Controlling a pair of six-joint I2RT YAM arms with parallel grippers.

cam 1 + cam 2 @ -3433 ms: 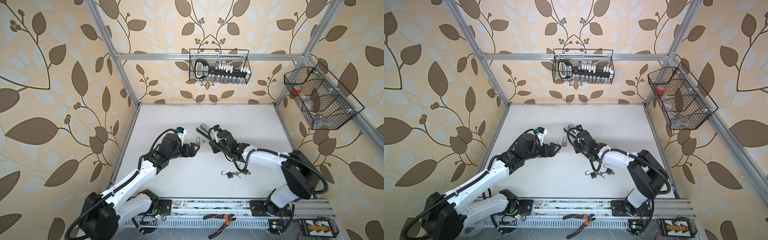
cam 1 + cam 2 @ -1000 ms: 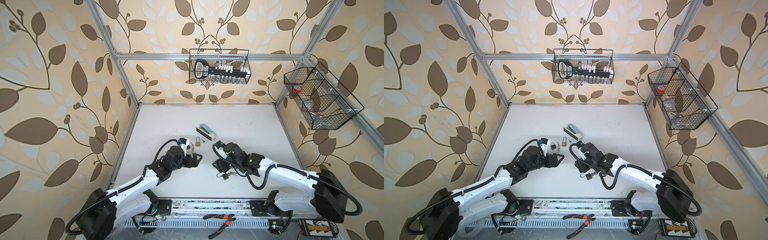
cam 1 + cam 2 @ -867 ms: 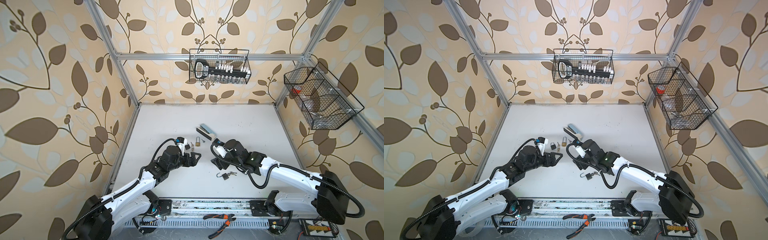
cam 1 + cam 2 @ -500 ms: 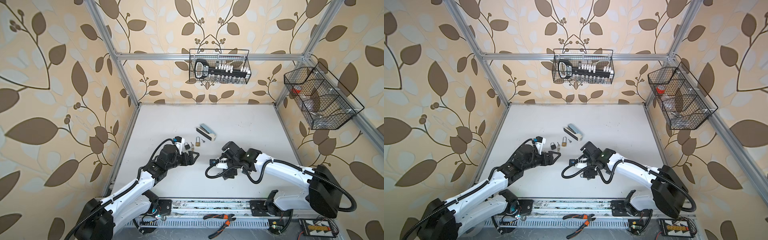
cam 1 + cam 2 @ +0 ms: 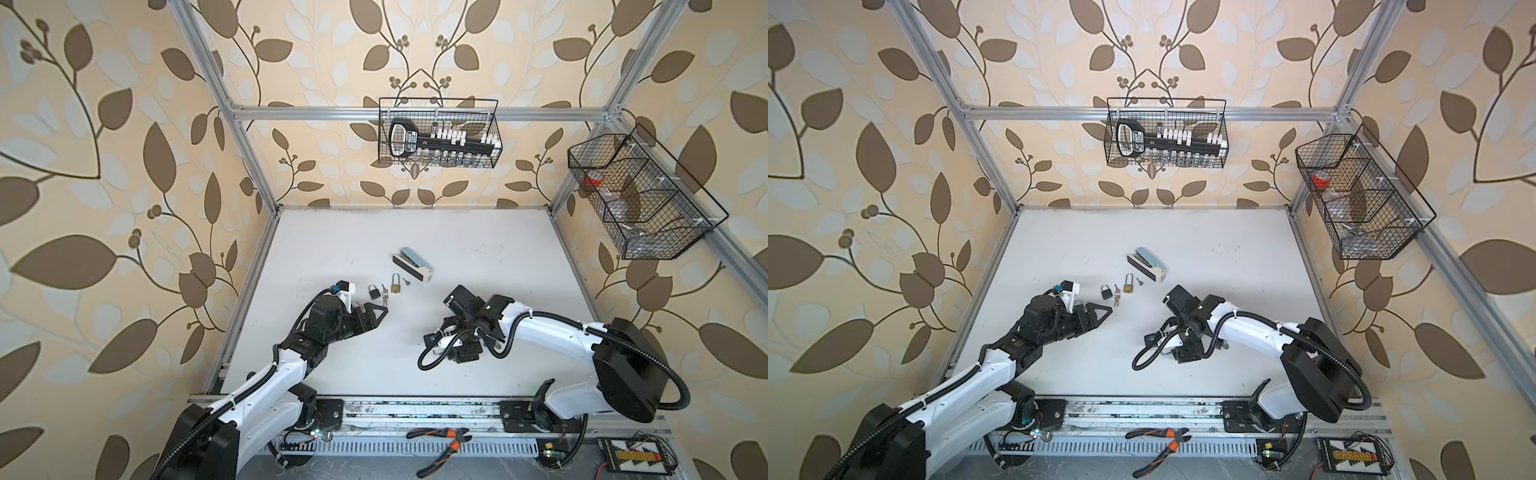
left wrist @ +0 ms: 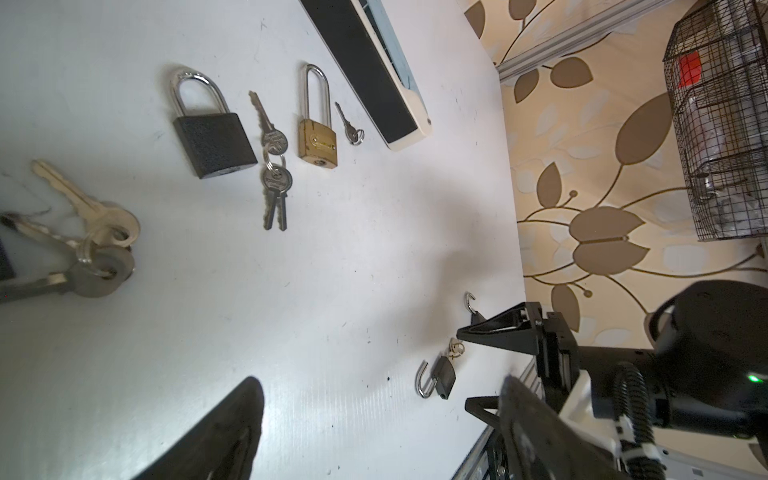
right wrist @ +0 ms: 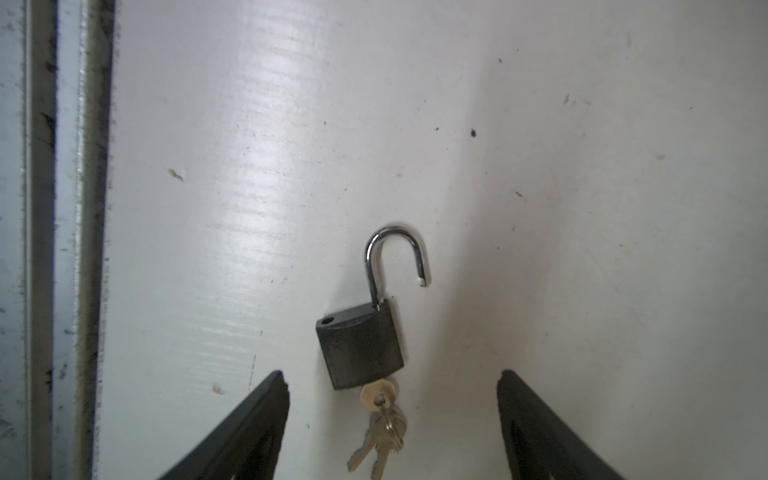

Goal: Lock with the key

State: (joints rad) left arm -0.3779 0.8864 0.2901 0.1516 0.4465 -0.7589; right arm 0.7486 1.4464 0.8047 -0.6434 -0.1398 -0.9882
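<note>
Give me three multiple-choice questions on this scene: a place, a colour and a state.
1. The small black padlock with a key in it lies: A on the white table in front of the open right pincer; B lifted in that pincer; C atop that pincer.
2. The long-shackled metal padlock has a body that is: A red; B brass-yellow; C white.
3. The small padlock's steel shackle is: A missing; B pushed shut; C swung open.
Answers: 1A, it lies flat, untouched by the spread fingers; 2B, its metal gleams yellow; 3C, one end hangs free.
</note>
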